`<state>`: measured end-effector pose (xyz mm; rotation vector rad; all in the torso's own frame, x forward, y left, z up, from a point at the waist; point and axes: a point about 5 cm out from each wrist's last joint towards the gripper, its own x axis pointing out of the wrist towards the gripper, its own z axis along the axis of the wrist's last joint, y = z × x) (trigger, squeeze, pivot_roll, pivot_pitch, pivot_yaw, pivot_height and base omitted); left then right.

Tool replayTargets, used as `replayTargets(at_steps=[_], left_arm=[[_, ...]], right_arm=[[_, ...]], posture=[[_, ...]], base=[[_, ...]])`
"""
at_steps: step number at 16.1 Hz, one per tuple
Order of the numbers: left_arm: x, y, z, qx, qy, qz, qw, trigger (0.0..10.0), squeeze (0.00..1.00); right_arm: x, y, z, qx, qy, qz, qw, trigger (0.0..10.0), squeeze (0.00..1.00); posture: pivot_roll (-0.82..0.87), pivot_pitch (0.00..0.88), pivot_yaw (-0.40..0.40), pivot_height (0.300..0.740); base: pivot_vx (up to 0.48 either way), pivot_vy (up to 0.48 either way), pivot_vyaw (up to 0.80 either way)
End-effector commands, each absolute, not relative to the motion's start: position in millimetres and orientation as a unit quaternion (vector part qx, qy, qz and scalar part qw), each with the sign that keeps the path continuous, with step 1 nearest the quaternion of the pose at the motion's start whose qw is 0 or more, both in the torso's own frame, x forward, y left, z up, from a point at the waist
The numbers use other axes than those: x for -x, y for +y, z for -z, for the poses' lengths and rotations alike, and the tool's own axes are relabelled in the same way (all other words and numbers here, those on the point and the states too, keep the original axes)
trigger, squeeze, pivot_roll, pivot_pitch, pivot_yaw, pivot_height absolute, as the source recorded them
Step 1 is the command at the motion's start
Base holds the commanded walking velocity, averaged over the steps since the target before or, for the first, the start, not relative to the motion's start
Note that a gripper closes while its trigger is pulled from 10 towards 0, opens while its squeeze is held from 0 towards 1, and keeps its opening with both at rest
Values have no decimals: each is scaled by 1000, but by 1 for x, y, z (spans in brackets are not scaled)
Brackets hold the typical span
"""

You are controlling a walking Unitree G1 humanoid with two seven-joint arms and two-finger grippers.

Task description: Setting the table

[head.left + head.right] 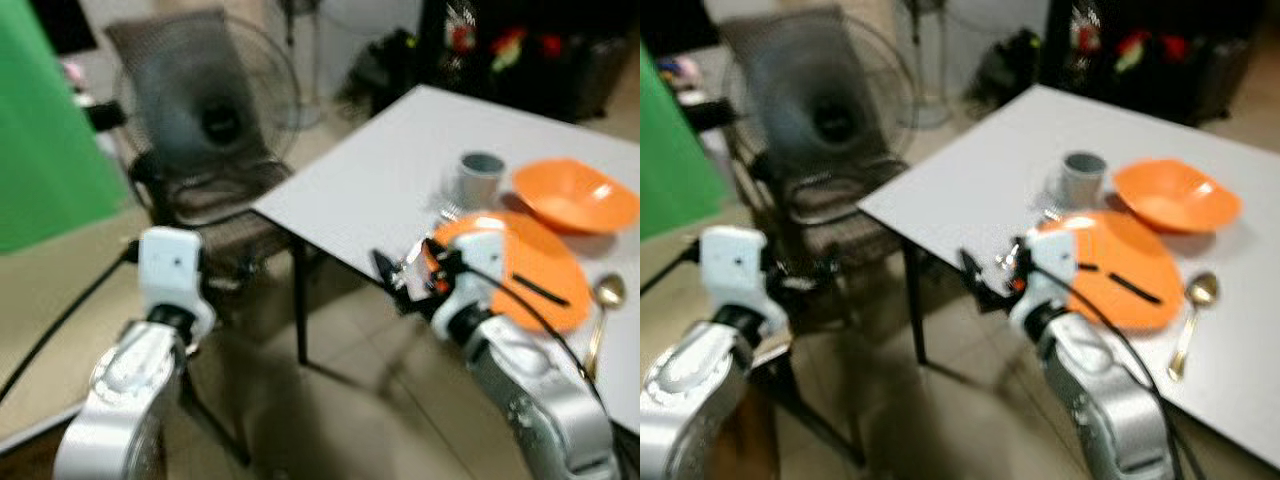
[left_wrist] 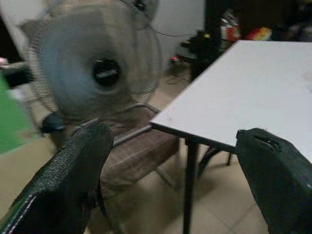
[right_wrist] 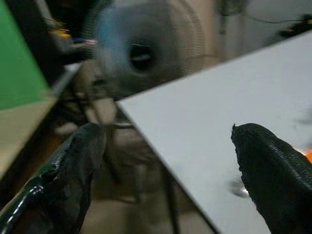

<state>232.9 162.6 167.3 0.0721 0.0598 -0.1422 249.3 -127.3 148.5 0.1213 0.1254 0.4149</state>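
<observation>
The flat round orange plate (image 1: 530, 265) lies on the white worktop (image 1: 400, 180) just beyond the right gripper (image 3: 165, 170), whose fingers (image 3: 273, 175) spread wide and empty, nearer than the equally wide left gripper (image 2: 170, 185) by the chair.

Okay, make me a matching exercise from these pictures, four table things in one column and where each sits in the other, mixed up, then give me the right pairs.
Things:
1. cup
2. bowl
3. spoon
4. plate

Places:
A. nearest the right gripper, by the table edge
B. on the plate's far right, lying lengthwise
C. beyond the plate, on the bowl's left
D. beyond the plate, on the cup's right

Pairs: 1-C, 2-D, 3-B, 4-A
</observation>
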Motion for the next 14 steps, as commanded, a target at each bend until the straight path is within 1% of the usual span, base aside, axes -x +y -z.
replayTargets(at_steps=[1,5,11,14], left_arm=[[-233,160,-169,-37,23,78,996,10000,0],[-232,159,-169,-32,23,82,996,10000,0],[-230,161,-167,-33,25,74,996,10000,0],[-229,162,-168,-37,26,74,996,10000,0]], right_arm=[[-250,-133,-149,-54,55,-195,978,10000,1000],[-251,-133,-148,-54,52,-194,978,10000,1000],[-256,-131,-147,-61,51,-189,979,10000,1000],[-255,-134,-144,-84,57,-174,980,10000,1000]], posture=[[-29,0,61,740],[-25,0,53,740],[-15,0,36,740],[-14,0,37,740]], base=[[0,0,800],[0,0,800],[0,276,773],[0,280,0]])
